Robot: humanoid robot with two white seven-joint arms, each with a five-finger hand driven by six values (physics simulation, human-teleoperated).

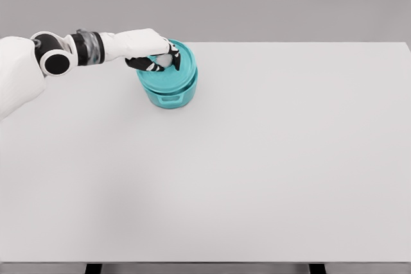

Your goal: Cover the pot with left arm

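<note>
Pot (168,91) teal, unlabelled; lid (183,62) on top, tilted; left hand (154,56) pinching lid.

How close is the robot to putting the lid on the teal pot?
Nearly there. The teal lid already sits over the teal pot, though it looks tilted rather than flat. The left hand has its fingers around the knob on top of the lid. Left to do: settle the lid level, let go and pull the arm away. The right arm is out of view.
</note>
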